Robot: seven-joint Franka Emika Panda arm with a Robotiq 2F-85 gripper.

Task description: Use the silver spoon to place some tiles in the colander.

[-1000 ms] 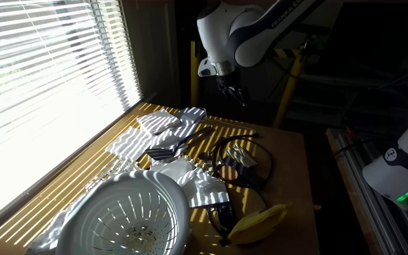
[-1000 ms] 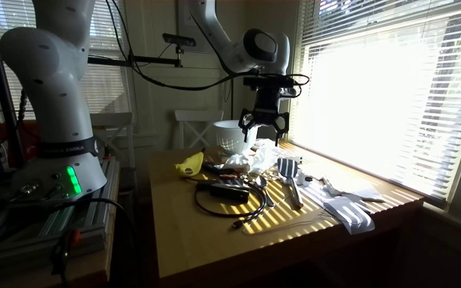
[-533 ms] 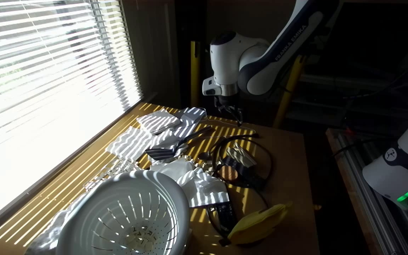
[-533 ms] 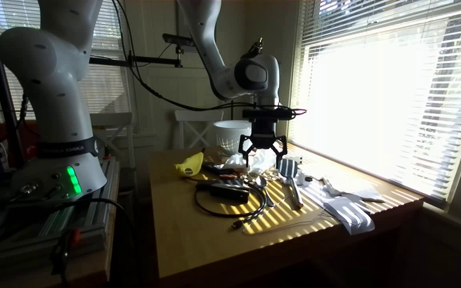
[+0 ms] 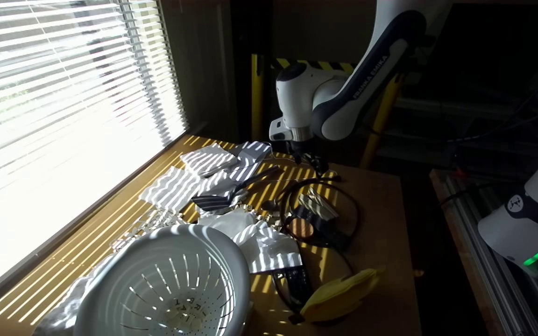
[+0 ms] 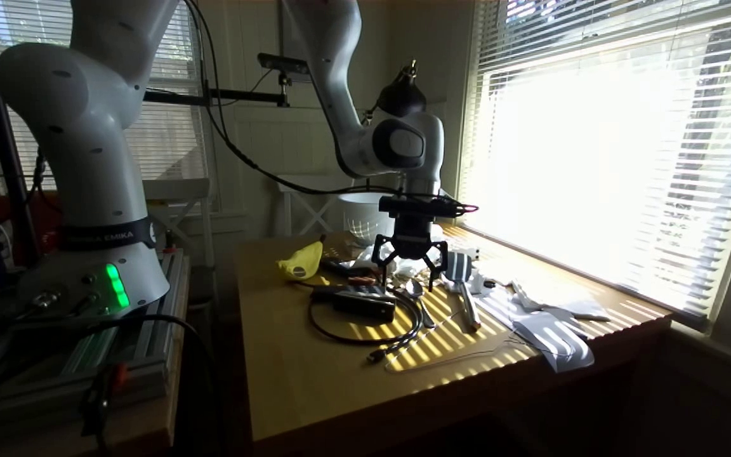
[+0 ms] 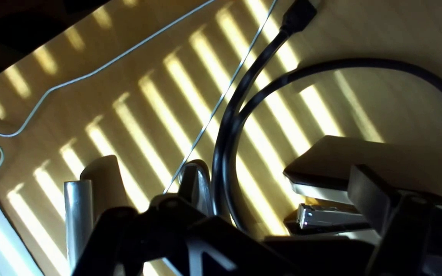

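End effector (image 6: 407, 287): black, two-fingered, at the lower end of a white arm (image 6: 327, 76). Points down above the counter (image 6: 302, 387); fingers spread wide apart.

Spoon (image 6: 414, 290): silver bowl. Lies on the counter below the end effector, just beside a looped black cable (image 7: 374, 63). In the wrist view a finger partly covers its handle.

Colander (image 5: 166, 247): large, round, white, with radiating rows of holes. Stands upright at the opposite end of the counter, well apart from the end effector.

Tiles (image 5: 187, 310): small, pale. Some lie in the base of the colander, dark letters showing; others lie on the counter near the spoon, too small to read.

Spatula (image 6: 469, 308): lies near the spoon, on the side toward the window blinds (image 5: 63, 70).

Box-shaped item (image 6: 365, 309): black, beside the spoon, by the cable loop.

White sheets (image 5: 269, 247): crumpled, next to the colander; cloth or paper, cannot tell.

Banana-shaped item (image 5: 341, 298): yellow; shows in both exterior views, near the colander.

Thin wire (image 7: 106, 65): bent, lies near the counter's edge.
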